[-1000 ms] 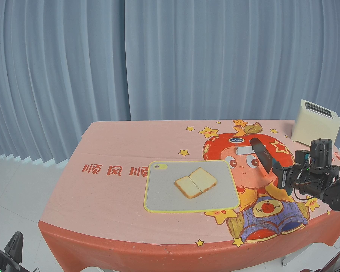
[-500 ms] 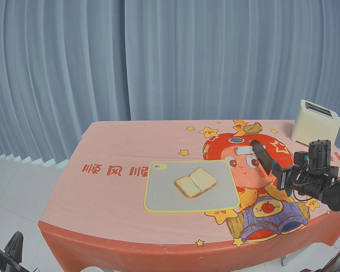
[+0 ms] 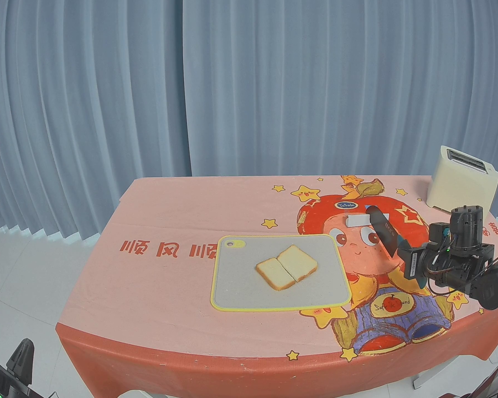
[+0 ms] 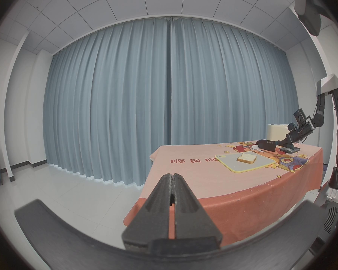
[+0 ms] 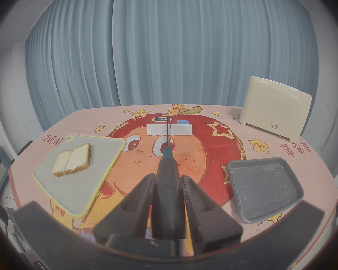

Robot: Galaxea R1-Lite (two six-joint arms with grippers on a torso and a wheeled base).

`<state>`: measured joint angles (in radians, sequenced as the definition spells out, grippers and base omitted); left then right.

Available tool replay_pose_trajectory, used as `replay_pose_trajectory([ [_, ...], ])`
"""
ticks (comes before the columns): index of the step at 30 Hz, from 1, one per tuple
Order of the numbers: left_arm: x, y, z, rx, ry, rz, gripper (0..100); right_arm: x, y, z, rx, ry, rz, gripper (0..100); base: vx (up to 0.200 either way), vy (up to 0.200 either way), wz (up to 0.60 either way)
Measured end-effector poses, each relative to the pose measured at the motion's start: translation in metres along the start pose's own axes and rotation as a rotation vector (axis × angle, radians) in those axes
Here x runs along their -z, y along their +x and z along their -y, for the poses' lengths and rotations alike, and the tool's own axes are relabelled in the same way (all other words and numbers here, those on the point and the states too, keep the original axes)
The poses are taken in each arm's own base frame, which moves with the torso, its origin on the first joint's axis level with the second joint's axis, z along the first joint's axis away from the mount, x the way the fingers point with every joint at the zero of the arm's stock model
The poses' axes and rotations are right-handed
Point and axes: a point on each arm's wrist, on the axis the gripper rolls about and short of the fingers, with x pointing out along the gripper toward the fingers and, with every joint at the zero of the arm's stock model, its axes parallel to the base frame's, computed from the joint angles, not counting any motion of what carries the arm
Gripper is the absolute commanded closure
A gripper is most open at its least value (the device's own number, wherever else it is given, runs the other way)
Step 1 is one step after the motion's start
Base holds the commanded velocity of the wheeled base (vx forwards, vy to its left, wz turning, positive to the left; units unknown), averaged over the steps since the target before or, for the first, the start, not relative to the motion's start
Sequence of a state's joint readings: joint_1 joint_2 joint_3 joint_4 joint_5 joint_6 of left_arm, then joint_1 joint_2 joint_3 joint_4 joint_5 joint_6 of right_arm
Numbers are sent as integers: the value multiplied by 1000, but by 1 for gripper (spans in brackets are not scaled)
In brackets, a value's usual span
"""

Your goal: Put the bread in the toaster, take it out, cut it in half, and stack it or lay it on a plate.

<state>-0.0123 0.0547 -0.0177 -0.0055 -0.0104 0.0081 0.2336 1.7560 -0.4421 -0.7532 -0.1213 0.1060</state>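
On grey board — 2 rectangular bread halves

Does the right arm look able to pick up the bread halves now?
Probably not: its tool is shut on the knife, so it has no free grip, though nothing stands between it and the bread.
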Motion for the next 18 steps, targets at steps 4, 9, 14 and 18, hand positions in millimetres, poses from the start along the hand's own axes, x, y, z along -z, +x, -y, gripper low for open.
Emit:
replay_pose_trajectory([
  [4, 0, 0, 0, 0, 0, 0, 100, 0, 0, 0, 0, 0, -1, 100, 0, 0, 0],
  [9, 0, 0, 0, 0, 0, 0, 100, 1, 1, 0, 0, 0, -3, 100, 0, 0, 0],
  [14, 0, 0, 0, 0, 0, 0, 100, 1, 1, 0, 0, 0, -5, 100, 0, 0, 0],
  [18, 0, 0, 0, 0, 0, 0, 100, 1, 1, 0, 0, 0, -6, 100, 0, 0, 0],
])
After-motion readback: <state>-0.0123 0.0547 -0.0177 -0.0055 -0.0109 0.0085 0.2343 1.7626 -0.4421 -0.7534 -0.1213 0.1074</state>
